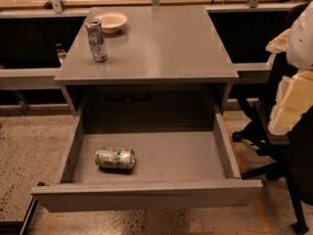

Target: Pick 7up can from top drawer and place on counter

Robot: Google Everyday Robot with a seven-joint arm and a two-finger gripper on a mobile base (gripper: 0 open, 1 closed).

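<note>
The 7up can [115, 158] lies on its side on the floor of the open top drawer [146, 194], left of the middle and near the front panel. The drawer is pulled fully out below the grey counter [161, 48]. My gripper [289, 103] shows as cream-coloured parts at the right edge of the view. It is beside the cabinet, about level with the drawer's back, well to the right of the can and apart from it. It holds nothing that I can see.
A taller slim silver-and-blue can [97, 40] stands on the counter at the back left, next to a white bowl [111, 21]. Dark chair legs and a wheeled base [259, 146] stand on the speckled floor to the right of the drawer.
</note>
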